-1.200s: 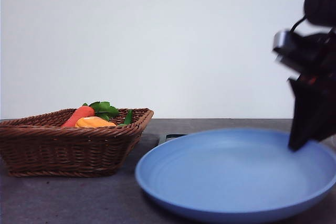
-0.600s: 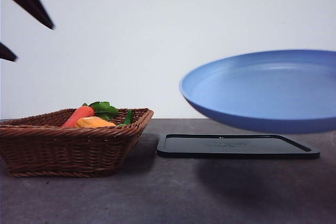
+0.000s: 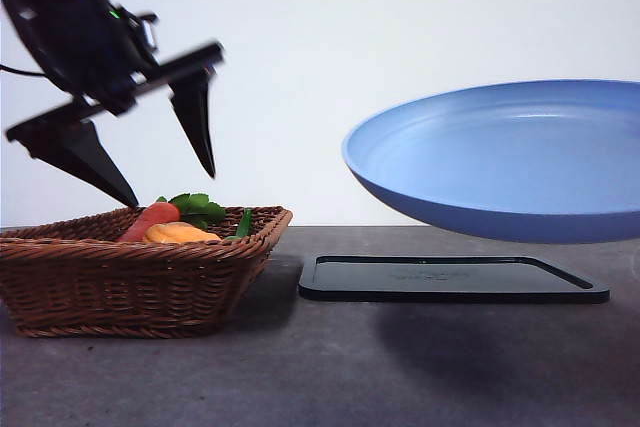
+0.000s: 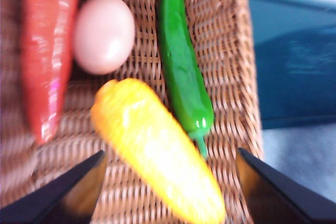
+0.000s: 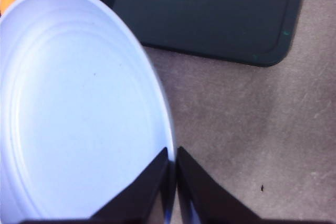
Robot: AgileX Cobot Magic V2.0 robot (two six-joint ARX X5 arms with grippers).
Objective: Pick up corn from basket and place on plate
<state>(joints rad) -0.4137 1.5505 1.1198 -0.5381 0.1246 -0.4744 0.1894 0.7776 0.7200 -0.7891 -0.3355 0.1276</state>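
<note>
Above the bench [image 3: 200, 377], the plate [image 3: 500, 162] hangs clear of the surface, its right side cut off by the front view's edge. You have it by the rim: the right gripper [image 5: 172, 162] has its fingers pinched shut on the plate's edge. Under it lies the flat black tray [image 3: 450, 279], also on the bench.

The basket [image 3: 130, 282] stands close by, left of the tray. From the front its rim hides most of the contents. The left gripper [image 3: 165, 182] hovers just above it with its fingers spread wide, holding nothing.

The corn [image 4: 157, 148] lies in the basket between those open fingers, blurred. Beside it are a carrot [image 4: 47, 51], a green pepper [image 4: 184, 72] and a pinkish egg [image 4: 103, 33].
</note>
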